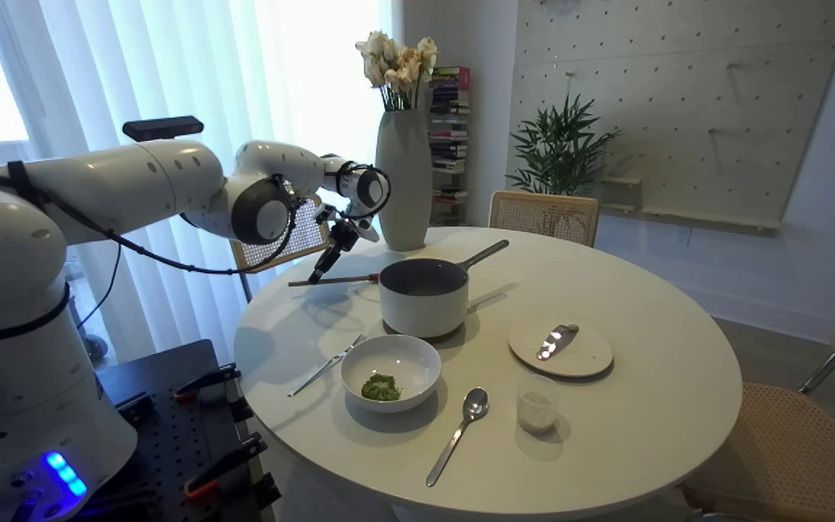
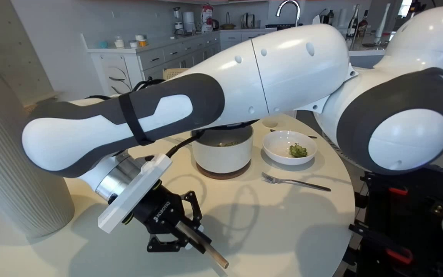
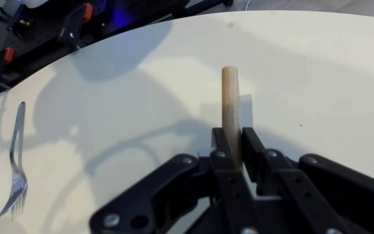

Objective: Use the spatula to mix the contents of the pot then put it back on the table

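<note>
The spatula's thin wooden handle (image 3: 230, 94) is pinched between my gripper's fingers in the wrist view, its end sticking out past the tips. Its shadow lies off to one side on the white table (image 3: 313, 87), so that end is above the surface. In an exterior view the gripper (image 1: 314, 278) points down over the table's far side, with the spatula (image 1: 345, 280) nearly level and reaching towards the pot (image 1: 425, 312). Whatever lies beyond the pot's wall is hidden. The pot (image 2: 221, 156) stands on a brown round base, with some food inside; my gripper (image 2: 203, 240) is apart from it.
A tall vase (image 1: 404, 181) stands behind the pot, close to the arm. Nearer are a white bowl (image 1: 417, 380) with green food, a fork (image 1: 327, 365), a spoon (image 1: 457, 435), a see-through cup (image 1: 537, 409) and a plate (image 1: 595, 355) with a knife.
</note>
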Controlling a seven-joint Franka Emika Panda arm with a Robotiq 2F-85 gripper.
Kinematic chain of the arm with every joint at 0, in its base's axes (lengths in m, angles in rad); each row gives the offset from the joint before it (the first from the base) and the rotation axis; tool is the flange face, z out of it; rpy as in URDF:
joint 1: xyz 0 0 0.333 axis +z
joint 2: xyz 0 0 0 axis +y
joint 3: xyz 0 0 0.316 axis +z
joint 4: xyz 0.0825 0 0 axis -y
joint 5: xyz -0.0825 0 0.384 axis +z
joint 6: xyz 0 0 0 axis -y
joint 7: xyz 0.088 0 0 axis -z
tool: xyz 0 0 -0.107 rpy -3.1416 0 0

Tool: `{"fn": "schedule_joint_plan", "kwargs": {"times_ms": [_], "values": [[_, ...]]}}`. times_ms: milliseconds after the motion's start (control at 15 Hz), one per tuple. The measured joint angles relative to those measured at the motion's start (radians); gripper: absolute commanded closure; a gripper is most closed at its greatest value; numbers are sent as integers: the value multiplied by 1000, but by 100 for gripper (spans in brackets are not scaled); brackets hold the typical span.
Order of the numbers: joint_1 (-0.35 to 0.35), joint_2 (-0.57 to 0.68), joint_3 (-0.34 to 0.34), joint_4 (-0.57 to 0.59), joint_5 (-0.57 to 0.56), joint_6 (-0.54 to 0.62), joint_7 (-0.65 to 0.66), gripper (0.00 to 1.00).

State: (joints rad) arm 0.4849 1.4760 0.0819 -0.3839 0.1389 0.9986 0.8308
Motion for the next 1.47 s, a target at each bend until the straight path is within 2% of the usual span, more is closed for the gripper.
{"fn": "schedule_joint_plan", "kwargs": {"times_ms": [133, 533, 600, 1467], "values": [[0, 2, 0, -3, 0, 21, 1, 50], [4, 6, 0, -6, 0, 82, 1, 5], [5, 6, 0, -6, 0, 87, 1, 0], [10, -39, 3, 23, -6, 248, -25, 0]]}}
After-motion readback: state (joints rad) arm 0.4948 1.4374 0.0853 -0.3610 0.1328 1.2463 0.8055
